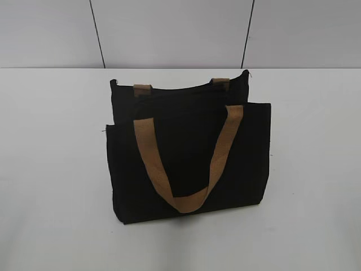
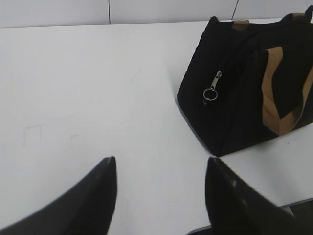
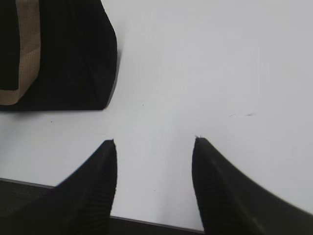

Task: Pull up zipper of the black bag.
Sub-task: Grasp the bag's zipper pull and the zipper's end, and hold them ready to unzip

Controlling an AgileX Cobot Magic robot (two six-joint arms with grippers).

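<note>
The black bag (image 1: 192,152) stands upright in the middle of the white table, with a tan handle (image 1: 186,164) hanging down its front. In the left wrist view the bag (image 2: 234,93) is at the upper right, and its silver zipper pull with a ring (image 2: 212,87) hangs on the bag's end face. My left gripper (image 2: 161,164) is open and empty, well short of the bag. In the right wrist view the bag (image 3: 63,54) is at the upper left. My right gripper (image 3: 154,142) is open and empty, apart from the bag. Neither gripper shows in the exterior view.
The white table (image 1: 51,169) extends around the bag on all sides. A grey panelled wall (image 1: 169,28) stands behind it. The table's near edge (image 3: 146,223) shows below my right gripper.
</note>
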